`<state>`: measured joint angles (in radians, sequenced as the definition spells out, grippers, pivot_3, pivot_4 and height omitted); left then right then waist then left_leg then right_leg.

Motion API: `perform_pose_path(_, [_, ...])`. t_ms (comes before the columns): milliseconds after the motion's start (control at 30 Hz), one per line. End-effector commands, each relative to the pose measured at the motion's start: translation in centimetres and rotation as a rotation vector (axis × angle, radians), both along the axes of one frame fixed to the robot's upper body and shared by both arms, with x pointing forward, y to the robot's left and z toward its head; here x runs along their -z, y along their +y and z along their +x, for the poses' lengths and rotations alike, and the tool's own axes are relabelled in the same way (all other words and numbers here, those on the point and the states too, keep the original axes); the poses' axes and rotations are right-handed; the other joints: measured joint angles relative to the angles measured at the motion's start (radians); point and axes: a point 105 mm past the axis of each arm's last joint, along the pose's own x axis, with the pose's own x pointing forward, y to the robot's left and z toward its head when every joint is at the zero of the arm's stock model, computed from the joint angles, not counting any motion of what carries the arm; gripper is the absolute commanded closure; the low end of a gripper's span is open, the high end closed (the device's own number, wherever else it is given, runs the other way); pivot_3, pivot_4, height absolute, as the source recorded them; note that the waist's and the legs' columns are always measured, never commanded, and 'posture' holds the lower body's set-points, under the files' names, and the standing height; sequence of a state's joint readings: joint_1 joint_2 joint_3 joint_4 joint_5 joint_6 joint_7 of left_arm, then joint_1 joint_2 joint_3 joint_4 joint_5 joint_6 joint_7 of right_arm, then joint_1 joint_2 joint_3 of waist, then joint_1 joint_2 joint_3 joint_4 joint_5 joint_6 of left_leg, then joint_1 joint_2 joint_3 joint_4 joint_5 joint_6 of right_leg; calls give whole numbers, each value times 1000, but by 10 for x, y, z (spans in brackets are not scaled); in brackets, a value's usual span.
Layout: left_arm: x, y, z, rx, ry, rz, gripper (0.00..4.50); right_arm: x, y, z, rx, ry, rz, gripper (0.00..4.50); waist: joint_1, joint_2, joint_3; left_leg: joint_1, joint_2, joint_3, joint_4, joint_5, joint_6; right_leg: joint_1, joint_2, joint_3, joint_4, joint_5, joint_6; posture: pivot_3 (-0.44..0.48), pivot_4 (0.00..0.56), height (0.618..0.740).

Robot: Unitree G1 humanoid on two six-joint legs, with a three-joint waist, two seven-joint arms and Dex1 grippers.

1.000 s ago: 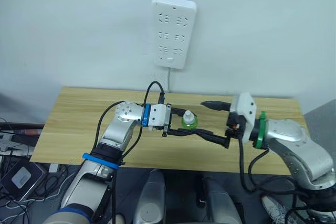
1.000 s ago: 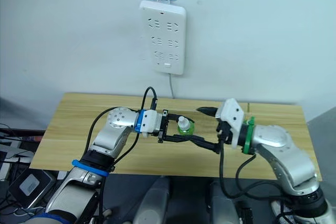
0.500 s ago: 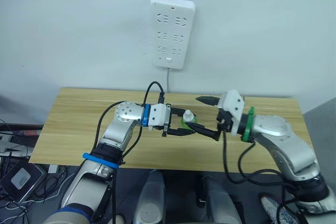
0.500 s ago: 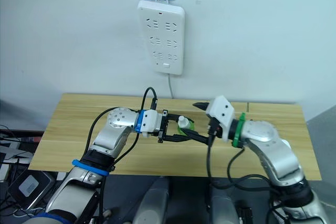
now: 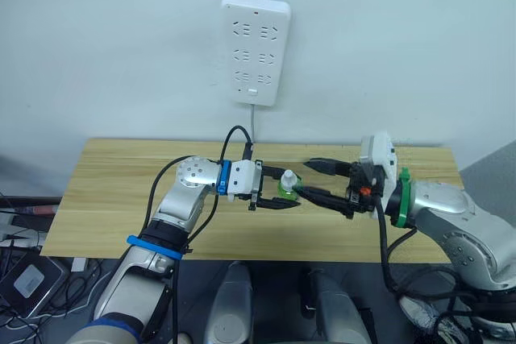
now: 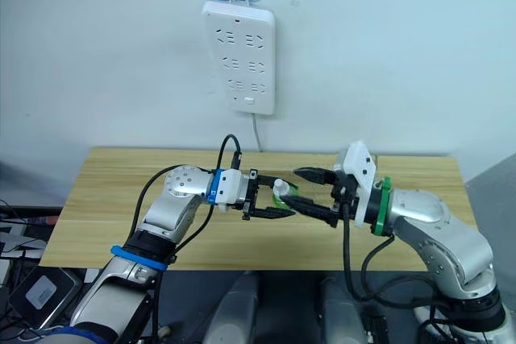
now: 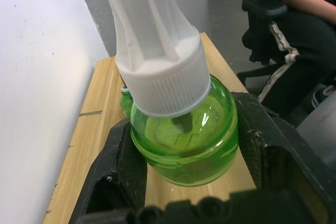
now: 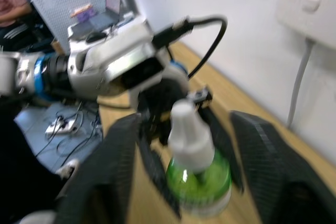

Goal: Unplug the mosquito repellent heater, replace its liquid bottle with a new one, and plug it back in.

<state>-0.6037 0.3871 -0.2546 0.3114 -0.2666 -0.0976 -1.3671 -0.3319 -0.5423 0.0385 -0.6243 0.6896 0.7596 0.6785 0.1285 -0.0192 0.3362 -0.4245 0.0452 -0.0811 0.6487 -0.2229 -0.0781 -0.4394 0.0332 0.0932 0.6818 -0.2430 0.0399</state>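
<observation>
Firmly, left end effector (image 5: 270, 193) clamps round green bottle (image 7: 181, 139) (ribbed cap); right end effector (image 5: 309, 178) partly open, closing.

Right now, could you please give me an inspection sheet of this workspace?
Surface: wooden table, against a white wall.
Job's things: green bottle with white cap, upright; a second green bottle behind it in the left wrist view. Heater: nothing seen.
Clutter: nothing seen on the table.
Grippers: left tool shut on the bottle's body; right tool open, fingers either side of the cap, not touching.
Cables: strip's white cord runs down the wall; black cable on the left wrist.
Surroundings: power strip hung on the wall, sockets empty; a seated person in the left wrist view.
</observation>
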Motion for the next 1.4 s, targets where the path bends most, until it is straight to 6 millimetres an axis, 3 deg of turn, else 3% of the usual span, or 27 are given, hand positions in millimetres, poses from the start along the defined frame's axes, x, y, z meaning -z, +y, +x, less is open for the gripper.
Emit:
perform_pose_path(33, [-8, -3, -3, 30, -38, -14, 2260, -4, 13, -3, -22, -28, 9, 1652, 0, 0, 0, 0, 0, 0, 0, 0, 0, 0, 0, 0, 0, 0, 0, 264, 262, 740])
perform_pose_path(233, [-8, -3, -6, 37, -39, -13, 2260, 3, 16, 0, -25, -35, -21, 1652, 2, 0, 0, 0, 0, 0, 0, 0, 0, 0, 0, 0, -1, 0, 0, 278, 258, 740])
perform_pose_path(333, [-7, -2, -6, 36, -38, -10, 2260, 5, 17, 0, -29, -41, -25, 2227, 2, 0, 0, 0, 0, 0, 0, 0, 0, 0, 0, 0, 0, 0, 0, 281, 258, 740])
perform_pose_path(500, [-6, -2, -8, 36, -39, -9, 2260, 5, 17, 1, -24, -73, -31, 3904, 2, 0, 0, 0, 0, 0, 0, 0, 0, 0, 0, 0, 0, 0, 0, 281, 257, 740])
perform_pose_path(567, [-6, -2, -8, 36, -38, -9, 2260, 5, 17, 1, -24, -88, -29, 4290, 2, 0, 0, 0, 0, 0, 0, 0, 0, 0, 0, 0, 0, 0, 0, 281, 257, 740])
perform_pose_path(733, [-1, 2, -7, 25, -24, 5, 2260, -30, 17, -7, -28, -133, 97, 4289, 2, 0, 0, 0, 0, 0, 0, 0, 0, 0, 0, 0, 0, 0, 0, 281, 265, 740])
perform_pose_path(833, [10, 16, -1, -26, 4, 34, 2260, -69, 4, -2, 68, -153, 242, 4289, 0, 0, 0, 0, 0, 0, 0, 0, 0, 0, 0, 0, 0, 0, 0, 281, 282, 740])
perform_pose_path(933, [16, 25, 3, -59, 8, 50, 2260, -75, -14, 8, 207, -166, 261, 4289, 1, 0, 0, 0, 0, 0, -1, 0, 0, 0, 0, 0, 0, 0, 0, 277, 292, 740])
perform_pose_path(1000, [17, 28, 5, -77, 7, 50, 2260, -57, -31, 23, 359, -164, 211, 4289, 5, 0, 0, 0, 0, -1, -2, 0, 0, 0, 0, -1, -1, 0, -1, 274, 296, 740])
perform_pose_path(1100, [16, 27, 6, -85, 2, 44, 2260, -5, -55, 45, 582, -154, 81, 4289, 9, 0, 0, -1, -1, -1, -2, 0, 0, -1, -1, -2, -2, 0, 0, 273, 305, 740])
perform_pose_path(1200, [11, 25, 8, -92, -5, 30, 2260, 36, -66, 58, 695, -158, 17, 4289, 0, -1, 0, -2, -2, 1, -2, 0, 0, -3, -2, 1, -2, 0, 0, 272, 333, 740])
perform_pose_path(1367, [-6, 22, 22, -159, -40, -26, 2260, 66, -76, 76, 822, -180, 21, 4289, -31, 0, 3, 0, 0, 1, -2, 0, 1, -2, 1, 2, 0, -3, 5, 283, 370, 740])
perform_pose_path(1400, [-8, 23, 23, -167, -44, -31, 2260, 71, -78, 77, 840, -173, 35, 4289, -36, -1, 4, 0, 0, 1, -2, 0, 1, -2, 1, 2, 0, -3, 5, 299, 398, 740])
